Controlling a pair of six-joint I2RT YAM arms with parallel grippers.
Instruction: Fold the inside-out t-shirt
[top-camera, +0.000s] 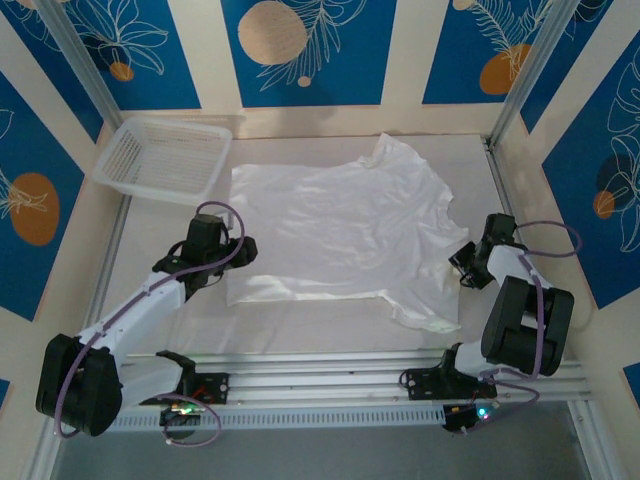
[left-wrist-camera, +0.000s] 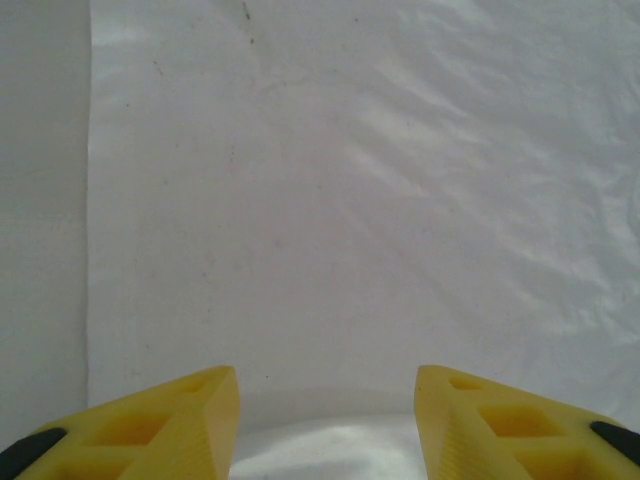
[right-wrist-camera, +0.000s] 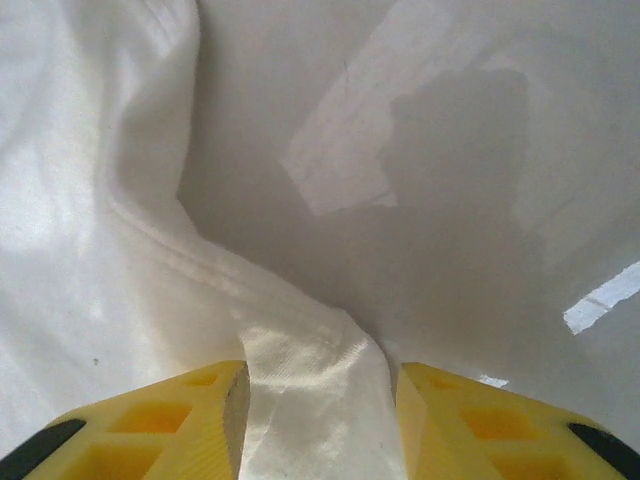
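Note:
The inside-out t-shirt (top-camera: 340, 230) lies spread flat and wrinkled across the middle of the table, neck opening toward the right. My left gripper (top-camera: 243, 250) hovers at its left edge, well above the cloth. In the left wrist view the yellow fingers (left-wrist-camera: 190, 420) stand wide apart over smooth shirt fabric (left-wrist-camera: 350, 200), and the left gripper (left-wrist-camera: 327, 385) holds nothing. My right gripper (top-camera: 462, 265) sits at the shirt's right edge by the neck. In the right wrist view the right gripper (right-wrist-camera: 322, 375) is open, and a raised band of shirt hem (right-wrist-camera: 310, 400) runs up between its fingers.
A white mesh basket (top-camera: 165, 155) stands at the back left, just off the shirt's corner. Bare table (top-camera: 300, 325) runs along the front between shirt and arm bases. Aluminium frame posts and walls close in both sides.

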